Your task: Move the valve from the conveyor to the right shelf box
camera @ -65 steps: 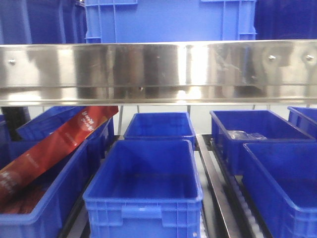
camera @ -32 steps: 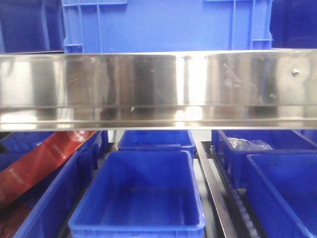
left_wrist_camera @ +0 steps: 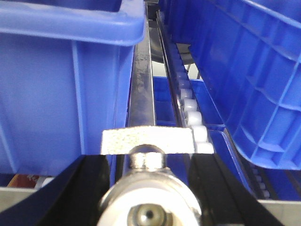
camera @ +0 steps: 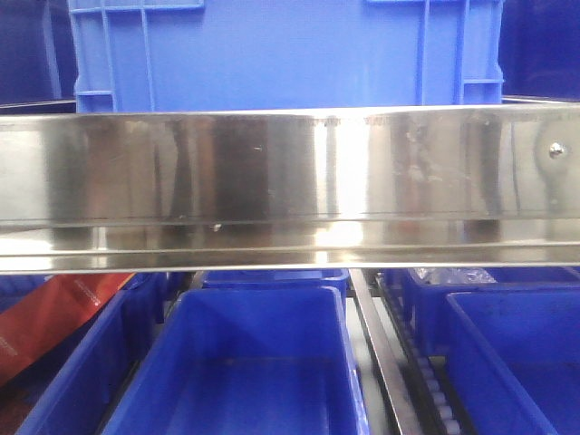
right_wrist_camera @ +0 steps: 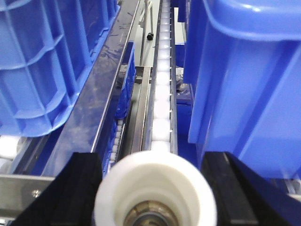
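Metal valve (left_wrist_camera: pixel 149 190) end-on in left hand (left_wrist_camera: pixel 148 160), white part (right_wrist_camera: pixel 155 186) in right hand (right_wrist_camera: pixel 153 157)

Bright light threw white glare streaks along the steel shelf rail (camera: pixel 344 181) in the soft front view, while in both wrist views the close metal valve (left_wrist_camera: pixel 148 202) and white round part (right_wrist_camera: pixel 155 183) were badly out of focus.

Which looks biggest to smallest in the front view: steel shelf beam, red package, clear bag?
1. steel shelf beam, spans the full frame width.
2. red package, lower left, partly cut off.
3. clear bag, mostly hidden under the beam and farther back, so true size unsure.
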Controlling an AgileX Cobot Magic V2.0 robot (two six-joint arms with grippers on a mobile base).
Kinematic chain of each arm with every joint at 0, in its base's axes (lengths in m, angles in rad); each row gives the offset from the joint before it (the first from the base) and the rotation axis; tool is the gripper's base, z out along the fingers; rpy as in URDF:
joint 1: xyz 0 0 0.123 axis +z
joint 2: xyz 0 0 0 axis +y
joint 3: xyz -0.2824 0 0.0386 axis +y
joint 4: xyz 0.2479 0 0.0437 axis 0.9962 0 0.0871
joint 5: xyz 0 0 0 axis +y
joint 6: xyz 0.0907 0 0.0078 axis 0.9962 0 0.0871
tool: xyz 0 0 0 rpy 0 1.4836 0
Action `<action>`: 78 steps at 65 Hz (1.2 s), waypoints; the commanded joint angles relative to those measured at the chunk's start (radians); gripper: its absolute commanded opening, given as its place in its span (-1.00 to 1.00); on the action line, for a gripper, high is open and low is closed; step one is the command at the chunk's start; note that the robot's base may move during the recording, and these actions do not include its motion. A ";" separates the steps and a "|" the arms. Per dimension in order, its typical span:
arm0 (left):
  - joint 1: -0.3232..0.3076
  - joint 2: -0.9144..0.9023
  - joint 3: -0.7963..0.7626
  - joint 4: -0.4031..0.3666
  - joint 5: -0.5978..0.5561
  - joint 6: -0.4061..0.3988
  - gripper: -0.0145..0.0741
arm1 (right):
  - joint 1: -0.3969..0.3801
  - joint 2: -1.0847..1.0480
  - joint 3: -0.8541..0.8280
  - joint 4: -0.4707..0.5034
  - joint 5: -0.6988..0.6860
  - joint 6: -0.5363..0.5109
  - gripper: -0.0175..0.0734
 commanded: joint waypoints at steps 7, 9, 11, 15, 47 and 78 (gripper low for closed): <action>0.003 -0.006 -0.006 -0.008 -0.051 0.000 -0.92 | -0.006 -0.009 -0.007 -0.009 -0.065 -0.003 -0.97; 0.003 -0.006 -0.006 -0.008 -0.051 0.000 -0.92 | -0.006 -0.009 -0.007 -0.009 -0.065 -0.003 -0.97; 0.003 -0.006 -0.006 -0.008 -0.051 0.000 -0.92 | -0.006 -0.009 -0.007 -0.009 -0.065 -0.003 -0.97; 0.003 -0.006 -0.006 -0.008 -0.051 0.000 -0.92 | -0.006 -0.009 -0.007 -0.009 -0.065 -0.003 -0.97; 0.003 -0.006 -0.006 -0.008 -0.058 0.000 -0.92 | -0.006 -0.009 -0.007 -0.009 -0.065 -0.003 -0.97; -0.013 0.088 -0.236 -0.068 0.072 0.183 -0.92 | -0.006 0.047 -0.172 0.002 0.002 -0.003 -0.97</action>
